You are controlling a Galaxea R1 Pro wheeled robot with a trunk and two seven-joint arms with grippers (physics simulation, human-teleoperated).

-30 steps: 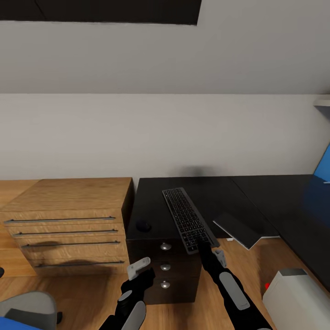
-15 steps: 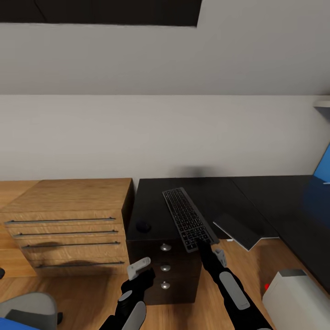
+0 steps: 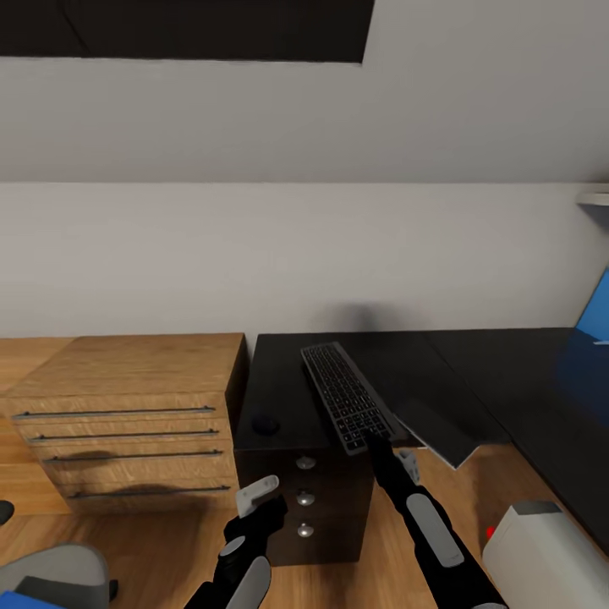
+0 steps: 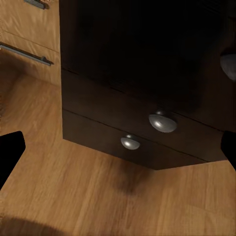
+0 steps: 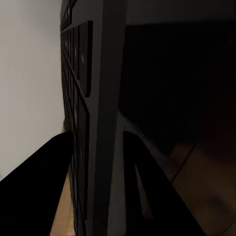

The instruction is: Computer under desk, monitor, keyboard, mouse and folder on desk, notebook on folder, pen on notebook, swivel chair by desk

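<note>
The grey keyboard (image 3: 345, 396) is held lengthwise just above the black desk (image 3: 288, 381), its near end just past the front edge. My right gripper (image 3: 373, 440) is shut on that near end. In the right wrist view the keyboard's edge (image 5: 101, 98) runs between the gripper's (image 5: 98, 191) two dark fingers. The small dark mouse (image 3: 266, 425) sits on the desk left of the keyboard. My left gripper (image 3: 259, 501) hangs open and empty in front of the desk's drawers (image 4: 162, 123). A corner of the grey swivel chair (image 3: 51, 573) carries a sliver of the blue folder (image 3: 12, 602). The pale computer (image 3: 545, 554) stands on the floor.
A light wooden counter (image 3: 127, 372) with long bar handles stands against the desk's left side. A dark flat panel with a pale edge (image 3: 444, 430) sits in the desk's inner corner, right of the keyboard. The desk's blue back panel (image 3: 597, 311) rises at the far right.
The whole view has dropped a little, so the camera moved. Relative to the desk, my right gripper and the keyboard's near end have shifted slightly away from me. The left arm is still.
</note>
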